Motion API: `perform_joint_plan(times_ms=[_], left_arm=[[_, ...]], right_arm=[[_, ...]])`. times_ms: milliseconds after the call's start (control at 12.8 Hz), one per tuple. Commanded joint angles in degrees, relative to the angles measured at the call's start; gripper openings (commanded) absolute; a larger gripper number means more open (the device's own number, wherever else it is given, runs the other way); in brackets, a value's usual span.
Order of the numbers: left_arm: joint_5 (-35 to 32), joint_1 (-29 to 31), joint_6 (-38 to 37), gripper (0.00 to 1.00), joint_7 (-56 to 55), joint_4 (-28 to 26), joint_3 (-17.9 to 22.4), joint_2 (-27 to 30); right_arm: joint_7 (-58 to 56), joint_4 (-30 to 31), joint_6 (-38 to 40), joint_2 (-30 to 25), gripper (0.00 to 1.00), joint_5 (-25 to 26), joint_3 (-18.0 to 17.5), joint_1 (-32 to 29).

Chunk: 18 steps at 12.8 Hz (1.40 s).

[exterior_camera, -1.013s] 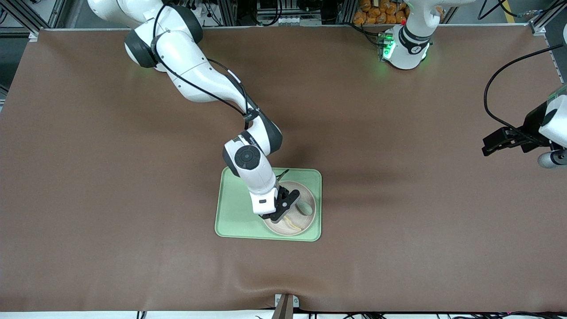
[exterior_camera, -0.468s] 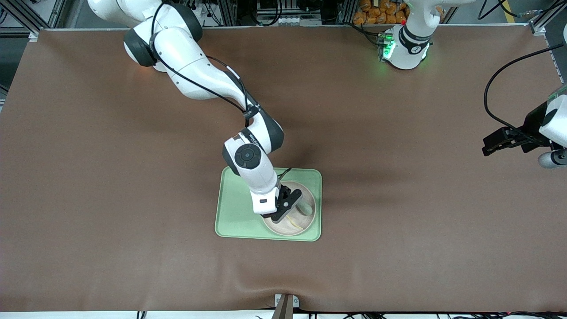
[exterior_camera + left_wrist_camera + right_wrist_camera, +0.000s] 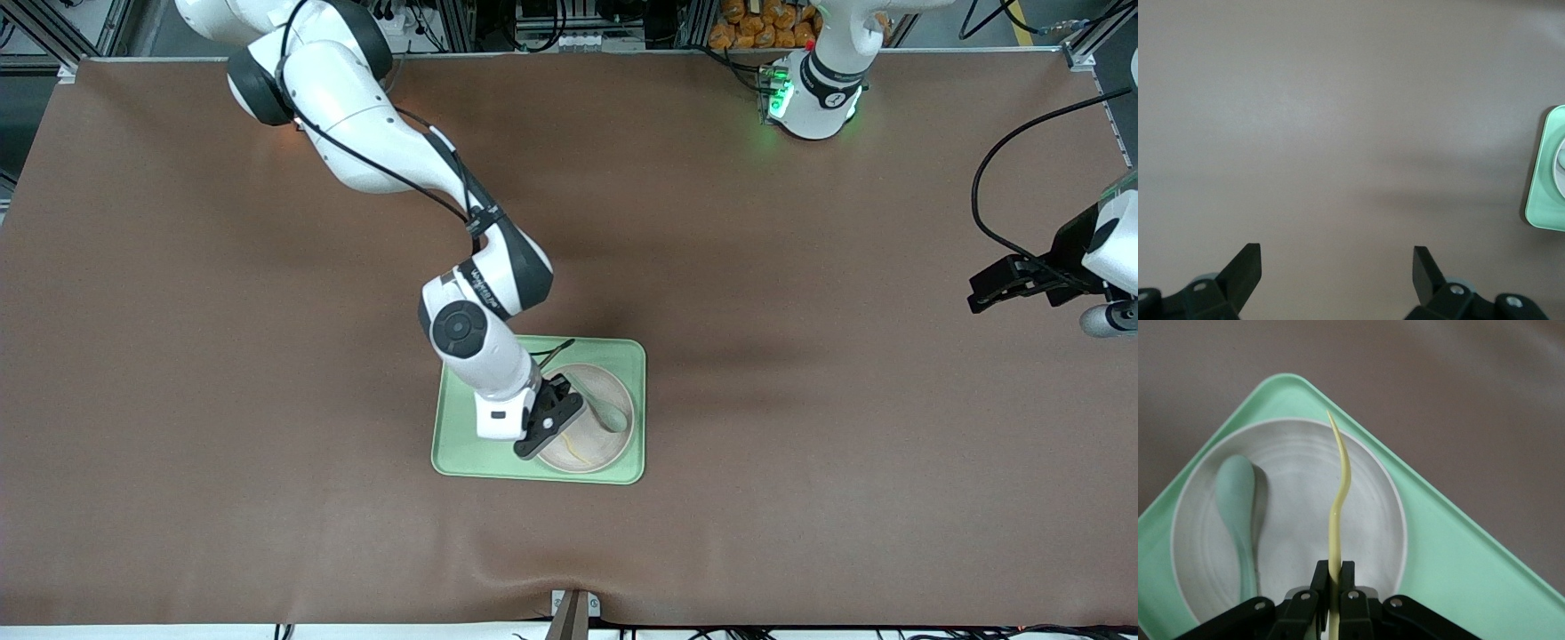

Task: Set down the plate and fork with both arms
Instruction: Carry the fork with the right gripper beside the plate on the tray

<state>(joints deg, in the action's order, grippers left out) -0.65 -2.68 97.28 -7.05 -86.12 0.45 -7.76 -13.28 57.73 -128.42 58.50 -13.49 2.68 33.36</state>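
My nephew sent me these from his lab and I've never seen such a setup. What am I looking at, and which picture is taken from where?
Two white robot arms work at a brown table. One picture looks down from a high camera facing them; the other two come from cameras on the arms' wrists. A green tray holds a round plate with a grey-green spoon lying in it. The right gripper, over the plate, is shut on a thin yellow fork. The left gripper waits open over bare table at its own end.

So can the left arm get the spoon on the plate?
Probably not easily. The spoon lies on the plate, but the right pincer, shut on the fork, hangs over it. The left pincer waits open, off at the table's end.
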Motion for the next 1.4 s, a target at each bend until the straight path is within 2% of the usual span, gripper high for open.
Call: perform_joint_plan(times_ms=[0, 234, 468, 935, 1013, 1091, 1169, 1325], left_arm=[[-1.5, 0.0, 0.0, 1.0, -0.3, 0.7, -0.2, -0.1], [-1.5, 0.0, 0.0, 1.0, -0.3, 0.7, -0.2, 0.0], [-1.5, 0.0, 0.0, 1.0, -0.3, 0.7, -0.2, 0.0], [-1.5, 0.0, 0.0, 1.0, -0.3, 0.6, -0.2, -0.1], [-1.5, 0.0, 0.0, 1.0, -0.3, 0.7, -0.2, -0.1], [-1.5, 0.0, 0.0, 1.0, -0.3, 0.7, -0.2, 0.0], [-1.5, 0.0, 0.0, 1.0, -0.3, 0.6, -0.2, 0.0], [-1.5, 0.0, 0.0, 1.0, -0.3, 0.7, -0.2, -0.1]], right_arm=[[2.2, 7.5, 1.7, -5.1, 0.0, -1.5, -0.5, -1.6], [3.2, 14.5, 1.2, -8.1, 0.01, -2.5, -0.7, -3.8], [4.2, 18.1, -0.1, -8.8, 0.04, -11.1, -0.6, -4.7], [4.3, 28.5, -8.3, -12.9, 0.06, -16.8, -0.6, -5.2], [4.2, 29.7, -9.6, -13.3, 0.2, -18.3, -0.6, -5.2], [4.2, 30.0, -9.4, -13.6, 0.43, -18.6, -0.6, -5.3], [4.2, 30.0, -9.0, -13.8, 0.61, -18.6, -0.6, -5.7], [4.2, 30.2, -8.9, -13.9, 0.88, -18.6, -0.5, -5.9]])
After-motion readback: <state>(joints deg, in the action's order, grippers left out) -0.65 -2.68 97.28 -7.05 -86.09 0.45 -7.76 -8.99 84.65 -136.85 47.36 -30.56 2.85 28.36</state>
